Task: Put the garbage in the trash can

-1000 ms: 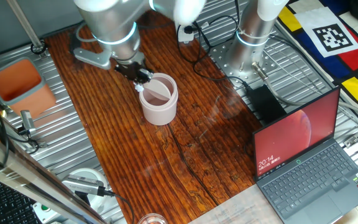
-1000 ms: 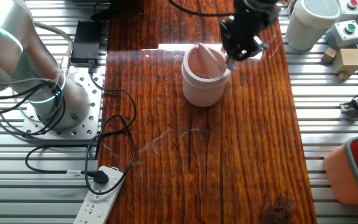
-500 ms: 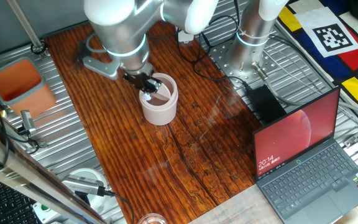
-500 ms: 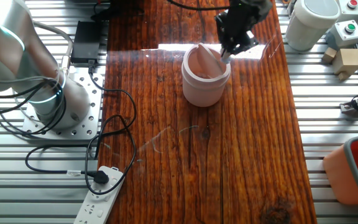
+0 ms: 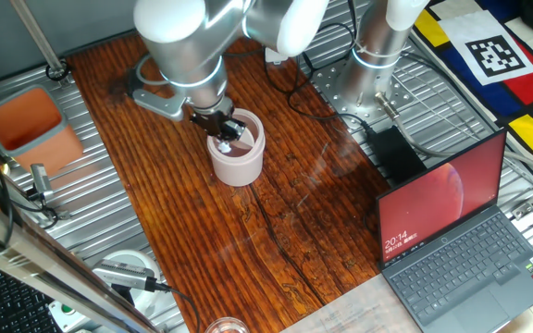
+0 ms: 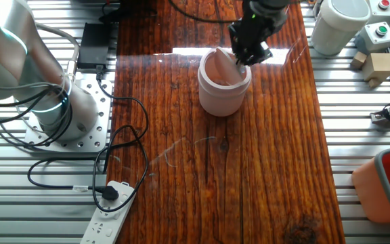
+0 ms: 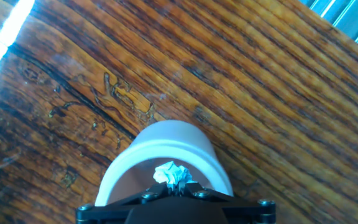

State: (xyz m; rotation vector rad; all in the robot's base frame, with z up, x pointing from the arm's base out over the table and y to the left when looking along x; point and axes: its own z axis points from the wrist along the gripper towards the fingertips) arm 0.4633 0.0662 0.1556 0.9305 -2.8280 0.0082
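Note:
The trash can [image 5: 237, 153] is a small pale pink cylinder bin standing on the wooden table; it also shows in the other fixed view [image 6: 223, 85] and in the hand view [image 7: 166, 140]. Its round flap lid [image 6: 223, 68] is tilted inward. My gripper [image 5: 224, 134] is over the bin's opening, shut on a tiny crumpled white paper wad [image 7: 171, 173]. The wad hangs at the fingertips just inside the rim. The gripper also shows in the other fixed view [image 6: 244, 57]. No other wads show.
An orange-red tub [image 5: 28, 120] sits at the left edge. A laptop [image 5: 461, 231] stands open at the right. A power strip [image 6: 110, 217] and cables lie beside the arm base [image 6: 53, 112]. A white cylinder [image 6: 340, 24] and small boxes [image 6: 379, 66] sit at the far side.
My gripper has moved with the paper wad from beside the bin's rim to over its opening and lowered a little toward the flap lid.

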